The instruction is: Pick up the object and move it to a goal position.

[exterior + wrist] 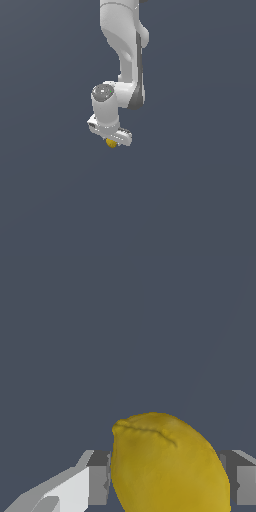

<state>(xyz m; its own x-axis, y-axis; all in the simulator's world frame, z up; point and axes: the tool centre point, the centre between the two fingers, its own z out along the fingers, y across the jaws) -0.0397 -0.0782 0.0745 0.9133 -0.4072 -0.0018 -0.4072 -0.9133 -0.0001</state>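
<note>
The object is a small mustard-yellow, bumpy, oval lemon (111, 143). In the exterior view it peeks out just under the white gripper (113, 141), mostly hidden by the hand. In the wrist view the lemon (167, 466) fills the space between the two grey finger pads (98, 478), which press on it from both sides. The gripper (167, 481) is shut on the lemon. The white arm reaches down from the top of the exterior view. I cannot tell whether the lemon rests on the surface or is held off it.
A plain dark grey-blue surface (200, 200) fills both views all around the gripper. No other object, container, edge or goal marker shows.
</note>
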